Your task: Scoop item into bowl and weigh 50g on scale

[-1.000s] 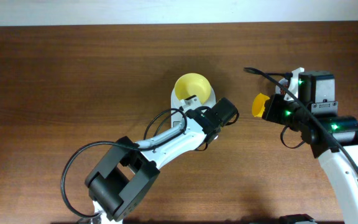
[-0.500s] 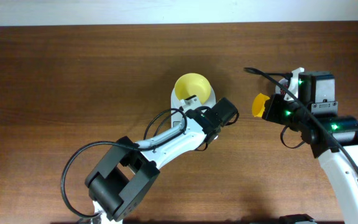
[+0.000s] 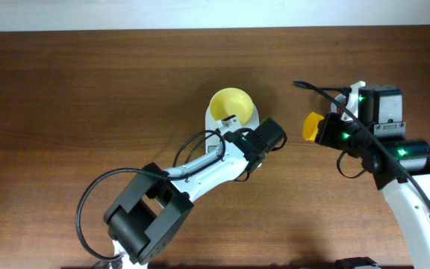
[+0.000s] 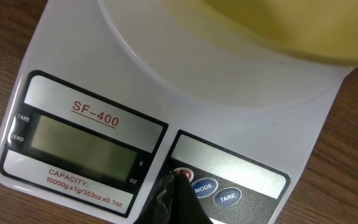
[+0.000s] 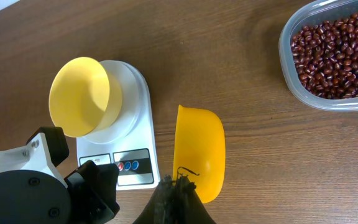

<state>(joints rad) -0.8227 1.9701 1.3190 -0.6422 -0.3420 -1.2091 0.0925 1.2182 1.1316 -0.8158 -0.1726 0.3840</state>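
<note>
The pale-yellow bowl [image 3: 228, 103] [image 5: 79, 96] stands empty on the white scale [image 3: 213, 121] [image 4: 92, 56]. The scale's display [image 4: 82, 142] is blank. My left gripper [image 3: 243, 137] [image 4: 178, 180] is shut, its tip resting on the scale's red button. My right gripper [image 3: 327, 128] [image 5: 179, 183] is shut on an empty bright-yellow scoop [image 3: 312, 127] [image 5: 199, 152], held above the table right of the scale. The item, dark red-brown beans [image 5: 337, 53], fills a clear container at the far right of the right wrist view.
The clear container [image 5: 288, 59] lies beyond the scoop, away from the scale, and shows only partly in the overhead view. My left arm [image 3: 200, 172] reaches in from the front left. Bare wooden table [image 3: 88, 97] surrounds the scale.
</note>
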